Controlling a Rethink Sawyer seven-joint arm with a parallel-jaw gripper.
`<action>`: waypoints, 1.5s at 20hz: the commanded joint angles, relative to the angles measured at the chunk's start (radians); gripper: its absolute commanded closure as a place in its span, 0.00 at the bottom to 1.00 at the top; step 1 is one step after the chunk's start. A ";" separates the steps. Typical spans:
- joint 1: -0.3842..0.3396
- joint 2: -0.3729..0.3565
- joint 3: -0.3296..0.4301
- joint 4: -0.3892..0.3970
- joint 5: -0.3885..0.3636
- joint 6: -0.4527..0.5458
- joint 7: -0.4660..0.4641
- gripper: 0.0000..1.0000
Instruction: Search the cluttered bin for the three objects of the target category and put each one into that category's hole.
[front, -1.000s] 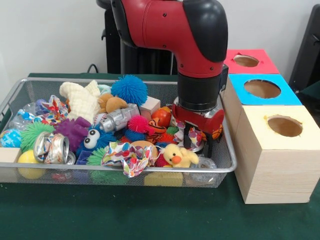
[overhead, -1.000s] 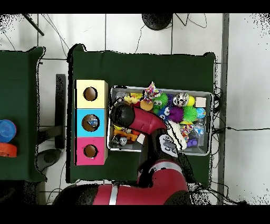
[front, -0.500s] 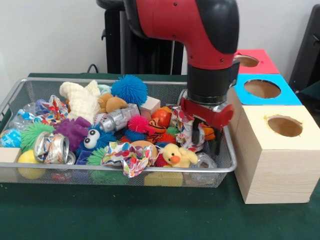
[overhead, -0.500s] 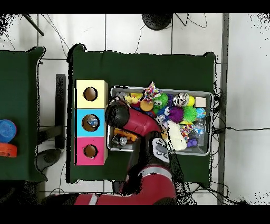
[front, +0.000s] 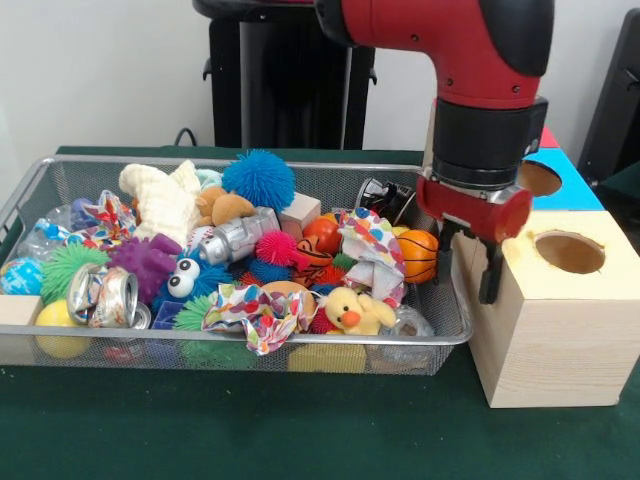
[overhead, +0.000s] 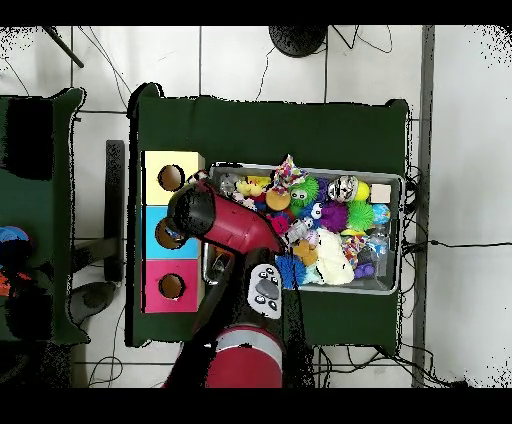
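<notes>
Red arm swung from over the bin (front: 455, 335) to the boxes, my pincer (front: 466, 262) spread, empty, beside the yellow box (front: 545, 330), one bottle (front: 42, 238) visible at bin's far end, two cans.

No lettering, number or brand can be read on anything in either view.

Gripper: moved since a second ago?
Yes. The gripper has lifted out of the bin and shifted toward the yellow box; it now hangs over the bin's rim beside that box, fingers apart, nothing between them.
</notes>
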 joint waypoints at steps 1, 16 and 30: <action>0.057 0.146 -0.152 -0.139 0.105 0.061 0.301 0.00; 0.093 0.170 -0.212 -0.116 0.135 0.089 0.237 0.00; 0.095 0.217 -0.230 -0.118 0.076 0.159 0.150 0.00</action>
